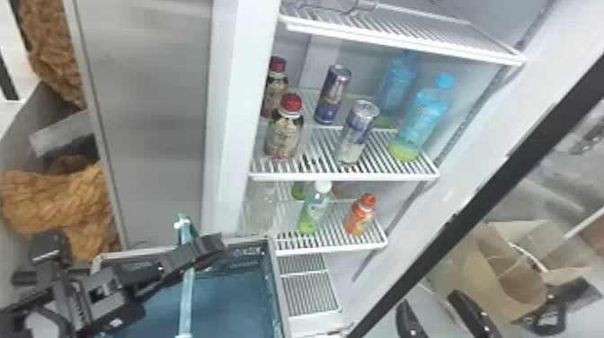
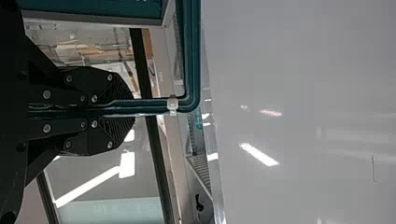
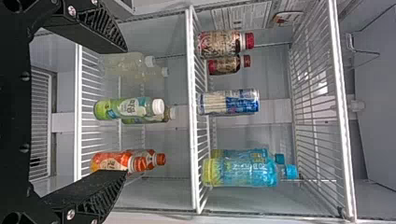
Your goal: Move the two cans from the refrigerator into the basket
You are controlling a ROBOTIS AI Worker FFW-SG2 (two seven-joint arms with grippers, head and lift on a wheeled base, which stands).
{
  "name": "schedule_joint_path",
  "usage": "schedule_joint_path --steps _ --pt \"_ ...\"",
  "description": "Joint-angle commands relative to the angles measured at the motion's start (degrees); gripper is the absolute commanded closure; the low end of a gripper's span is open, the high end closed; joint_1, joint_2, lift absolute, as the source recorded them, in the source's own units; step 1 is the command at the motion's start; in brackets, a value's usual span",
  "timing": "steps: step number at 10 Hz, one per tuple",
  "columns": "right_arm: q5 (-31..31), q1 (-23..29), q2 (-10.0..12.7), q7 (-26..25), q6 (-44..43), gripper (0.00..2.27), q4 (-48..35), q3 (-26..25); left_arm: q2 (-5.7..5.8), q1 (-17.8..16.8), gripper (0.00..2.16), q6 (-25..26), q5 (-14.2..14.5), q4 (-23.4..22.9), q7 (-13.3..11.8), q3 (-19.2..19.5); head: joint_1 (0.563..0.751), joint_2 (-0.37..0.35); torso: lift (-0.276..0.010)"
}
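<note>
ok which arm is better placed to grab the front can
Probably the right gripper: its jaws stand open, facing the front can. The left gripper is shut on the basket handle.

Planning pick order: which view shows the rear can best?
Head view: the rear can stands clear of the front can, top and side both visible. In the right wrist view the front can is in line with it, leaving a thin edge at most.

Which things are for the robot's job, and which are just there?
For the job:
front can
back can
basket
fridge
left gripper
right gripper

Just there:
red-capped bottles
blue-capped bottles
green bottles
orange bottles
cardboard box
</note>
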Motion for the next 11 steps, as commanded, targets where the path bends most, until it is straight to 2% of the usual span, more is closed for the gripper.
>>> schedule_joint_path --steps 1,6,11 --pt "0.3 -0.4 0.5 0.0 0.0 0.12 0.1 0.1 -0.02 0.0 1.19 -0.1 0.1 0.0 -0.1 0.0 0.695 -0.350 -0.031" --pt "0.2 -3.0 0.7 -0.1 0.1 0.13 1.2 0.0 -0.11 0.0 1.19 -0.1 0.2 0.0 -0.1 0.1 0.695 -0.350 -0.031" --pt "2.3 -10.3 1.1 -1.7 5.5 0.12 0.3 0.1 -0.28 0.0 1.19 -0.1 0.2 0.0 -0.1 0.0 0.695 -0.350 -0.031"
